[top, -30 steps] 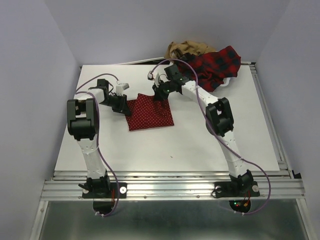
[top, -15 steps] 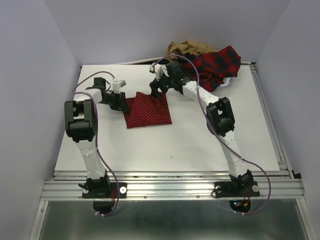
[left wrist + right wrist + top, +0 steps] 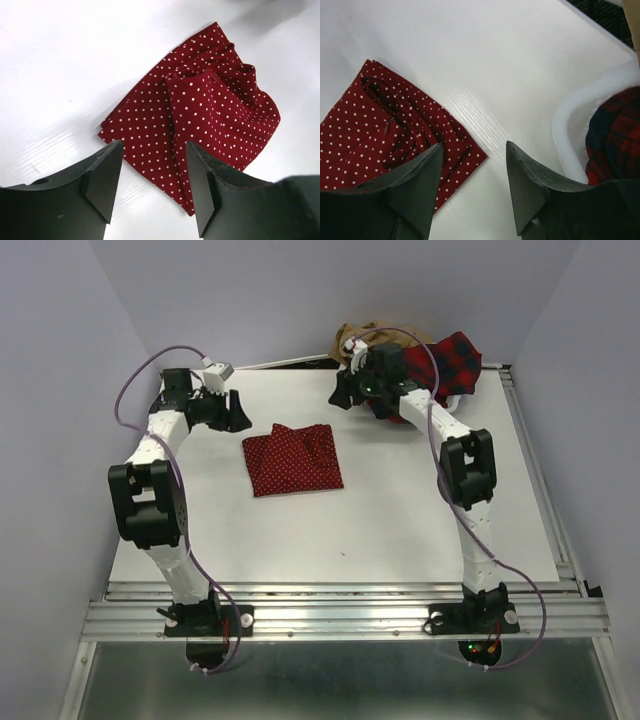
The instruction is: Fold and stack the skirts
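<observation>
Reaching to one o'clock, the right jaws, apart, should pinch one edge of the dotted red skirt point(image 3: 455, 358); left jaws apart too.

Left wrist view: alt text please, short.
A folded red skirt with white dots lies on the white table, with a rumpled flap on top. In the foreground, the left tool shows two dark fingers standing open, holding nothing.

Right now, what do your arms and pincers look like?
The left arm and right arm have white links, black joints and looping purple cables. The left pincer and right pincer each have two black wedge-shaped fingers.
</observation>
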Controlling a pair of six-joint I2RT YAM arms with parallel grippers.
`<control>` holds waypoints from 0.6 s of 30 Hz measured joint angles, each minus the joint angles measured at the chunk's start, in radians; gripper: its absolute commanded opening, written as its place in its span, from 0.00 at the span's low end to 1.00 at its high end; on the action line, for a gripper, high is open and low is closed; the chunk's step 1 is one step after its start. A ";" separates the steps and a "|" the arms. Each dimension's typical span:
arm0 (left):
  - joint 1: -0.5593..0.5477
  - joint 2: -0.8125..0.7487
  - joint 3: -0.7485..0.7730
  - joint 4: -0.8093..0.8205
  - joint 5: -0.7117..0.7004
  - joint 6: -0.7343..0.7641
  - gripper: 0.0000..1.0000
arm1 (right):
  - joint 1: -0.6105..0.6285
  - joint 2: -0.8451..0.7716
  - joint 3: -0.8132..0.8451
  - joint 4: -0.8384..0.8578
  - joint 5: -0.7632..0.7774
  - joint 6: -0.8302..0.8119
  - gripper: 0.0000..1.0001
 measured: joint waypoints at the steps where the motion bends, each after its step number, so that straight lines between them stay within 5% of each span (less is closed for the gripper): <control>1: -0.020 0.011 0.008 -0.006 -0.006 0.001 0.66 | -0.018 0.005 -0.003 0.001 -0.024 0.023 0.65; 5: -0.070 0.048 0.010 -0.005 -0.018 -0.006 0.69 | -0.050 0.022 -0.038 0.022 -0.143 0.126 0.77; 13: -0.156 0.124 0.032 0.020 -0.066 -0.033 0.68 | -0.028 0.021 -0.173 0.079 -0.294 0.208 0.73; 18: -0.185 0.171 0.045 0.057 -0.090 -0.059 0.58 | -0.009 0.022 -0.175 0.081 -0.335 0.186 0.73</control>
